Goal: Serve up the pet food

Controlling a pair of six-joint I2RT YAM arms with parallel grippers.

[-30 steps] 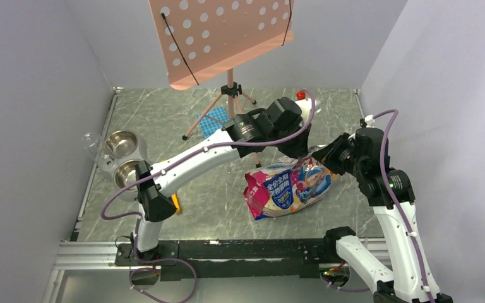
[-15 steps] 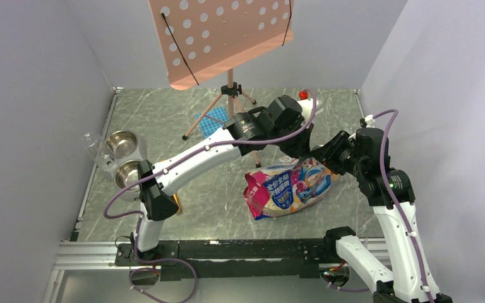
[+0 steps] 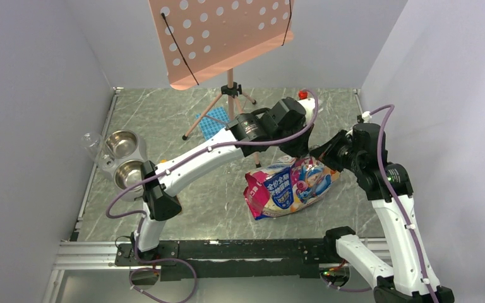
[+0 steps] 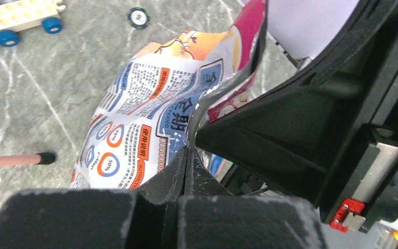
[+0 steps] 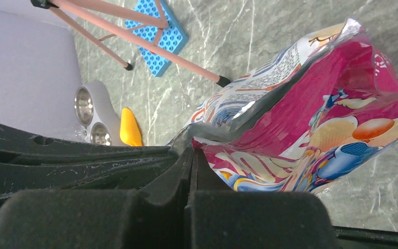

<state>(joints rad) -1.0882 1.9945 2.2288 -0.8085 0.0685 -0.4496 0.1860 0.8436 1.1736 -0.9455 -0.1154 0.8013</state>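
Both arms meet at the far right end of the pink-and-blue printed foil bag (image 3: 290,186), which lies on its side on the grey marbled bench (image 3: 215,208), right of centre. Over the past second the change is small. The left arm (image 3: 208,151) has eased its wrist a little toward the far right, and the right arm (image 3: 388,189) has shifted its wrist slightly inward and toward the far side, so the two wrists now sit just beside each other over the bag's top edge. The left jaws are closed flat on the silvery lip of that edge in the left wrist view. The right jaws are likewise pinched shut on the crumpled seam where the pink face meets the printed face, and they seem to have re-set their hold just now. With each side of the edge gripped, the likely step in hand is pulling the mouth apart. Whether it has opened yet cannot be told from these views. No pet food shows anywhere, so the brown kibble is judged to be inside the bag, with nothing served so far. The pair of round steel bowls in a pale holder (image 3: 124,159) waits at the far left, well apart from the bag, and the yellow plastic scoop (image 5: 129,128) lies near them. Opening cleanly matters here, because a jerk on the thin foil could tip the bag and scatter kibble.
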